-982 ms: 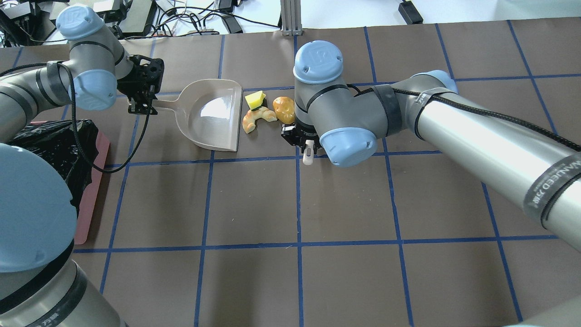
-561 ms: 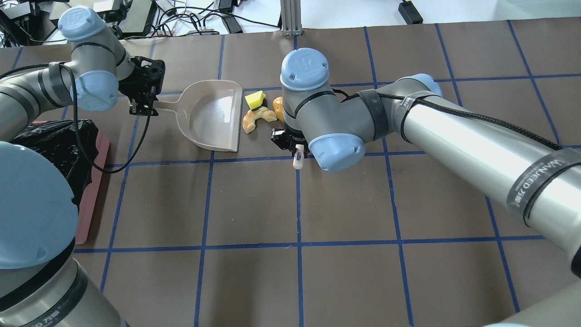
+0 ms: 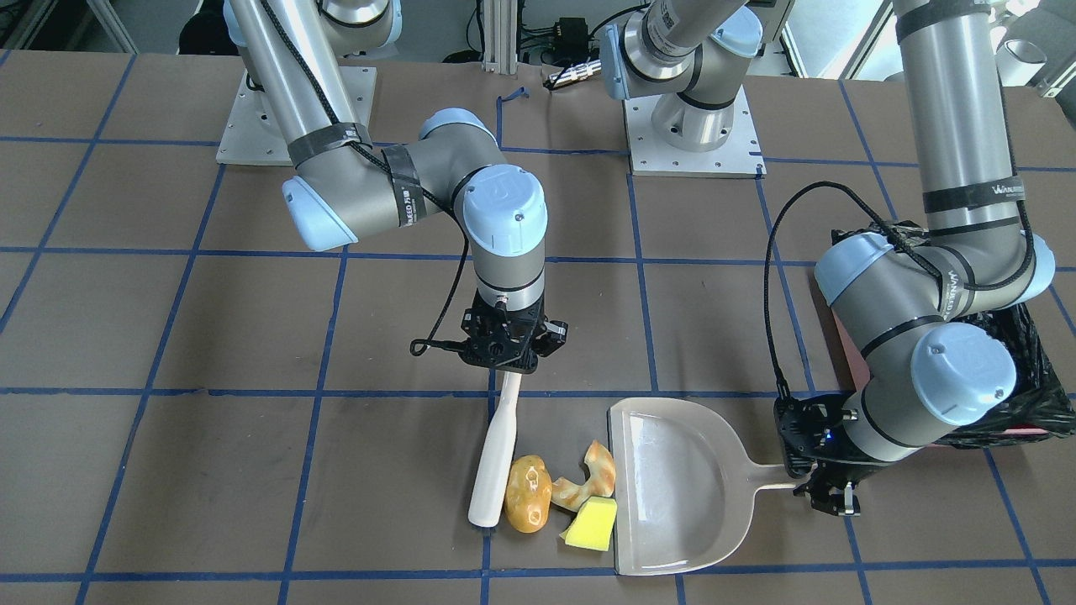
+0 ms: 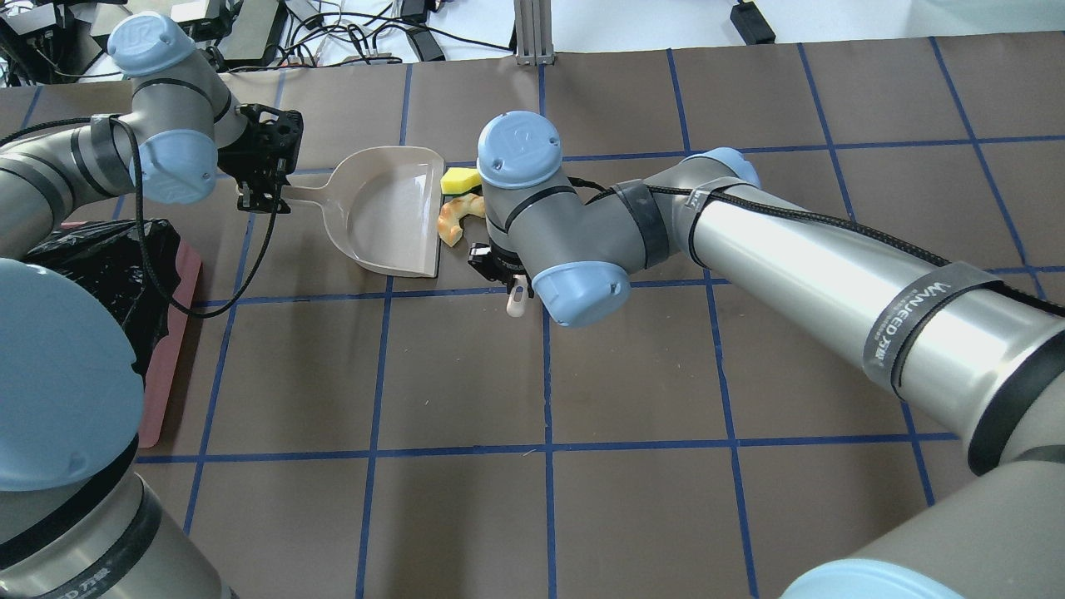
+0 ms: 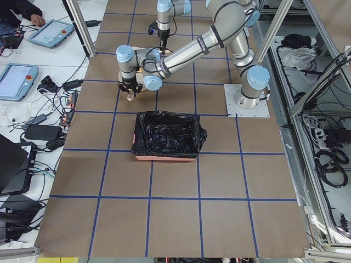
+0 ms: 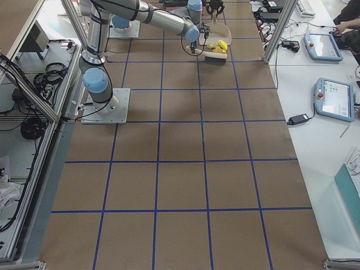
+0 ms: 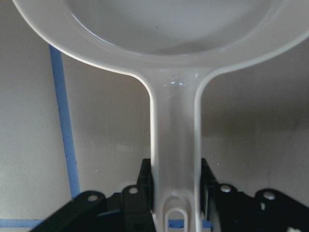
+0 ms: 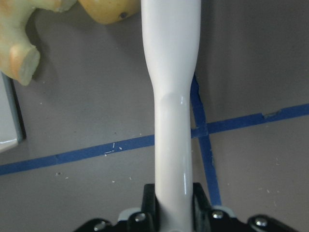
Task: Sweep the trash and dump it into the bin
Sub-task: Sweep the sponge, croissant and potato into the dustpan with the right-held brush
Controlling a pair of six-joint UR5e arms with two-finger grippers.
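The potato-like lump [image 3: 528, 494], curled pastry piece [image 3: 591, 477] and yellow-green wedge [image 3: 590, 523] lie together at the open mouth of the beige dustpan [image 3: 672, 487]. My right gripper [image 3: 504, 349] is shut on the white brush handle [image 3: 496, 458], and the brush head rests against the lump. My left gripper [image 3: 828, 496] is shut on the dustpan handle [image 7: 175, 145]. In the overhead view the wedge [image 4: 459, 179] and pastry [image 4: 453, 220] touch the dustpan [image 4: 391, 212], and my right arm hides the lump. The pink bin with its black bag [image 5: 167, 137] stands by my left arm.
The bin [image 4: 108, 274] sits at the table's left side, partly hidden under my left arm. Blue tape lines grid the brown table [image 4: 632, 374]. Cables and equipment lie beyond the far edge [image 4: 349, 33].
My right arm has swept left with the brush, pushing the three pieces up against the dustpan's mouth. The lump is now hidden under the arm. The left gripper and dustpan have stayed put.
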